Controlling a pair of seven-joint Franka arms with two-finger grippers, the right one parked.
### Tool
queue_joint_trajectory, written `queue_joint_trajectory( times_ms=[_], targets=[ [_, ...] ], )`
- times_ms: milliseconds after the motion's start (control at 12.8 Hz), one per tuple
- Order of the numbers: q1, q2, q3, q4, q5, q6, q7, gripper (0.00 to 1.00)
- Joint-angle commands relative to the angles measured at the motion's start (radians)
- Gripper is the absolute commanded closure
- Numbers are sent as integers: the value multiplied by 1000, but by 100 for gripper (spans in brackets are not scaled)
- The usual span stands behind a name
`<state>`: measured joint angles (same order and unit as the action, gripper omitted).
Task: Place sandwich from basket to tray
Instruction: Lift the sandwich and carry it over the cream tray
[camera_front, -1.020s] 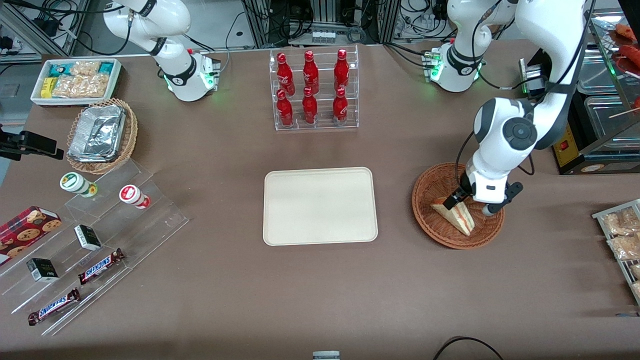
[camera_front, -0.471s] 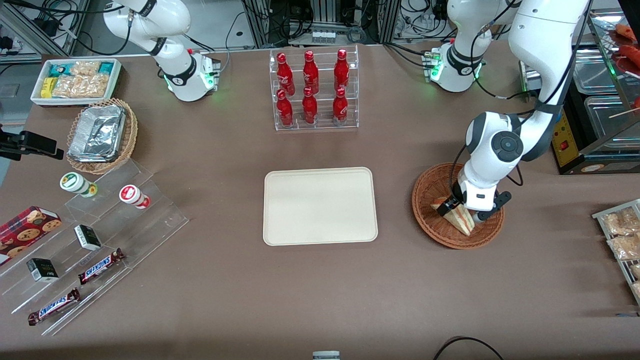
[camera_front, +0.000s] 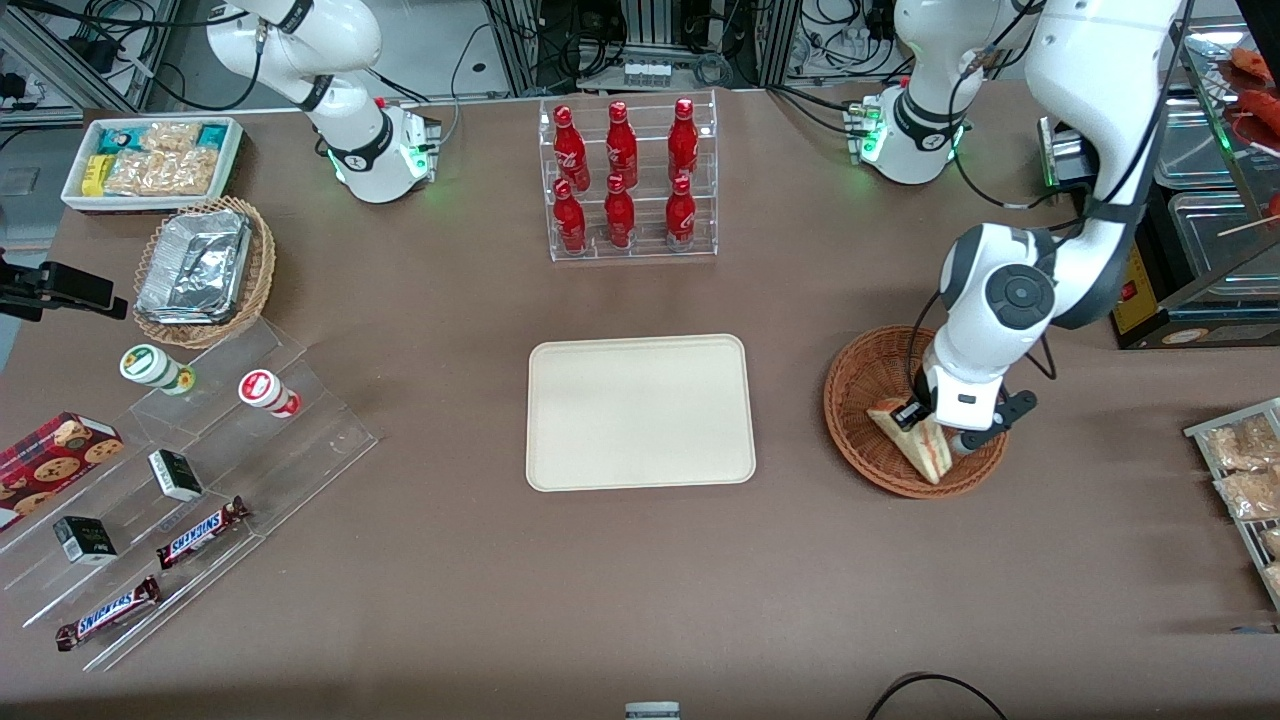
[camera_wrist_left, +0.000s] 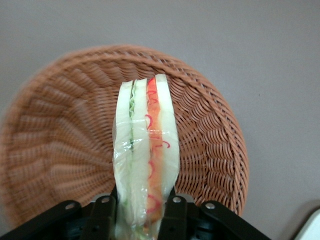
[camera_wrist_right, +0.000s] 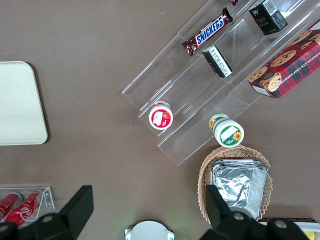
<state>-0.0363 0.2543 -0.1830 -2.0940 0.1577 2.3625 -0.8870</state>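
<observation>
The sandwich (camera_front: 920, 445) (camera_wrist_left: 145, 150), a plastic-wrapped wedge of white bread with red, orange and green filling, stands on edge over the reddish-brown woven basket (camera_front: 862, 385) (camera_wrist_left: 65, 130) toward the working arm's end of the table. My gripper (camera_front: 935, 428) (camera_wrist_left: 139, 217) is down in the basket, its two black fingers (camera_wrist_left: 103, 215) pressed against the sandwich's flat sides, shut on it. In the wrist view the wedge points away from the gripper across the basket's weave. The cream tray (camera_front: 640, 412) lies flat at the table's middle, beside the basket, with nothing on it.
A clear rack of red bottles (camera_front: 627, 180) stands farther from the front camera than the tray. A metal rack with packaged snacks (camera_front: 1240, 470) sits at the working arm's end. Stepped acrylic shelves with candy bars and cups (camera_front: 190, 470) and a tan foil-container basket (camera_front: 205, 270) lie toward the parked arm's end.
The gripper came down around the sandwich and its fingers closed on the wedge's sides; the wrist has shifted slightly and the sandwich has turned a little in the basket.
</observation>
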Motion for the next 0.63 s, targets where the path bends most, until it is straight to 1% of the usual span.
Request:
queue_joint_trajectory(
  times_ms=[0,157,314,392,471,549],
  targets=[
    [-54,-46,-24,180,17,-261,-15,100],
    [-124,-23,-38,311,7,-391,-23,100],
    [-222,2,-38,376,-4,-404,-27,100],
    [-256,26,-39,406,-24,-399,-27,100],
    [-307,77,-39,463,-56,-405,-30,100],
    [-368,129,-38,504,-61,-407,-39,100]
  ],
)
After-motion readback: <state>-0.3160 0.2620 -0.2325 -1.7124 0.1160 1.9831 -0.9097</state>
